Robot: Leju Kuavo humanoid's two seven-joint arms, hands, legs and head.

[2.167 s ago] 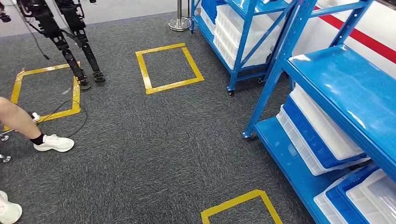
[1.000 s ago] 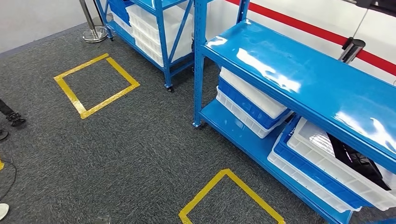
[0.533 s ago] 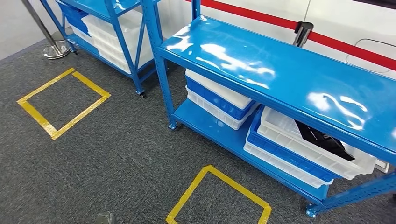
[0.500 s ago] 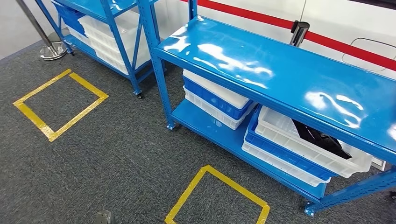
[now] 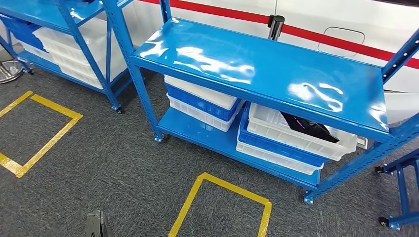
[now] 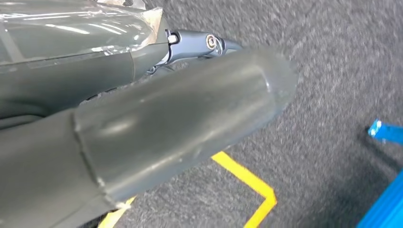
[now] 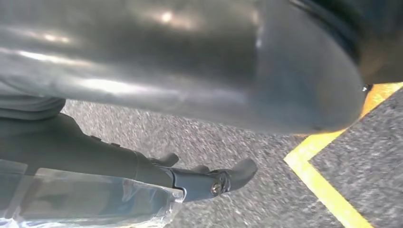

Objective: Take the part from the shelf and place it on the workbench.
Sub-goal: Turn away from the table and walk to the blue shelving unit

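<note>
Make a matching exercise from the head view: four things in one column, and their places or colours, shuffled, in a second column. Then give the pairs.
Things:
1. black part
2. yellow tape square
3. red stripe
4. top shelf board

Places or colours:
A. on the grey carpet in front of the rack
B. glossy blue, with nothing on it
C. in the upper white bin on the lower shelf, right side
D. along the white wall behind the rack

Pairs: 1-C, 2-A, 3-D, 4-B

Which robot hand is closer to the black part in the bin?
Probably right: the black part lies ahead, rightward; left hand and right hand both hang over the carpet.
</note>
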